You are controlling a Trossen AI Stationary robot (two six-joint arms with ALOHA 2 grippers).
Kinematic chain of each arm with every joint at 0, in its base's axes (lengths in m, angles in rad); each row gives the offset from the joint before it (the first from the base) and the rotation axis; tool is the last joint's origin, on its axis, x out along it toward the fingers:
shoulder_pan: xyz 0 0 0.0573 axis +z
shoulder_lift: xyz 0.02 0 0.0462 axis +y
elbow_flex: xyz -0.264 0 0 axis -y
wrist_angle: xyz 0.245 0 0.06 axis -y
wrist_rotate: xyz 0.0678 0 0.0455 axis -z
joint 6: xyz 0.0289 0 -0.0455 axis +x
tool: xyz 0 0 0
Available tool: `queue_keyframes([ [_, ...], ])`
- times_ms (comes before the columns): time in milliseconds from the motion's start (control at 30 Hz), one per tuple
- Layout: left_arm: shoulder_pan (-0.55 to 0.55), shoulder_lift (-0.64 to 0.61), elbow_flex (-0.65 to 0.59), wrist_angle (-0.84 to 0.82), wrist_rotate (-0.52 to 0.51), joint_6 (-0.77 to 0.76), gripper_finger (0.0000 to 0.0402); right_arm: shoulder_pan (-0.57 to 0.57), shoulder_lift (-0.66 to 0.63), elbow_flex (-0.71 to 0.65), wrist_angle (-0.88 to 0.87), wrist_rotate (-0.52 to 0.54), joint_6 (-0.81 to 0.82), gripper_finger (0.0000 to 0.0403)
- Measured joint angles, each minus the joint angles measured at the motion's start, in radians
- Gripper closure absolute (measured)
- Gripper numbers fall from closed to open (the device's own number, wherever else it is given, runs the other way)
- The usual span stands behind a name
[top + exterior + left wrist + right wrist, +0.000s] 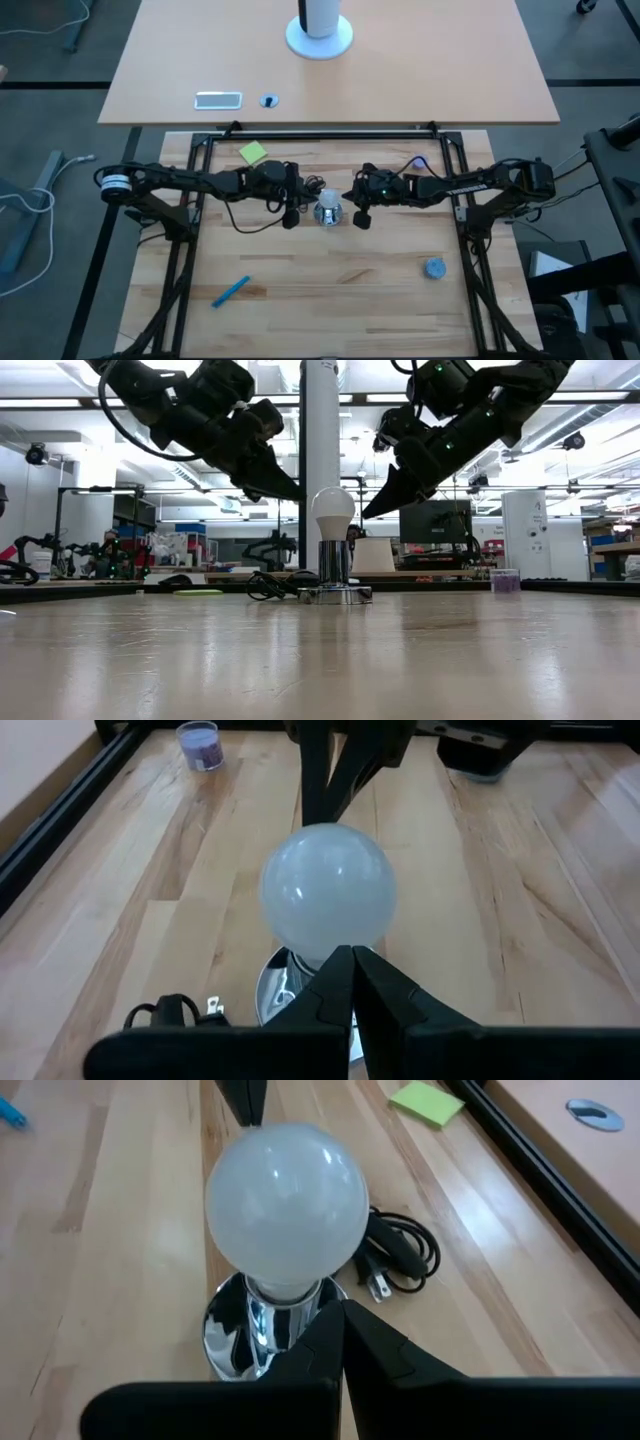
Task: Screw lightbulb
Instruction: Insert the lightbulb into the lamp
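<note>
Lightbulb (333,510) standing upright in shiny metal socket (334,578) mid-table; left gripper (291,208) and right gripper (360,211) hovering either side, jaws pressed together, gripping nothing, not touching the bulb.

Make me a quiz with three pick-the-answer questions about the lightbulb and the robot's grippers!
1. Where is the lightbulb?
A. Lying on the table
B. Standing in the metal socket
C. Held up in the air

2. What colour is the sticky note?
A. Yellow-green
B. Red
C. Black

3. How are the left gripper and right gripper?
A. Both wide open
B. One squeezing the bulb
C. Both shut, off the bulb

Answers: 1 B, the low view shows the bulb upright in the shiny socket. 2 A, the high view shows it yellow-green. 3 C, both wrist views show fingers pressed together beside the bulb.
</note>
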Motion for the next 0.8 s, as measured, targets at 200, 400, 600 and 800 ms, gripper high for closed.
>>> queue_keyframes([
  [200,0.0,0.004,0.0,0.012,0.0,0.0,0.0401,0.002,0.0,0.0,0.028,-0.028,0.006,0.0403],
  [400,0.0,0.023,0.0,0.033,-0.008,0.0,0.0401,0.008,0.0,0.002,0.052,-0.036,0.007,0.0403],
  [600,0.0,0.031,0.0,0.021,-0.071,0.0,0.0401,0.012,0.0,0.002,0.047,-0.034,0.008,0.0403],
  [800,-0.004,0.013,0.0,0.004,-0.007,-0.008,0.0401,0.006,0.0,0.002,0.016,-0.016,0.008,0.0403],
])
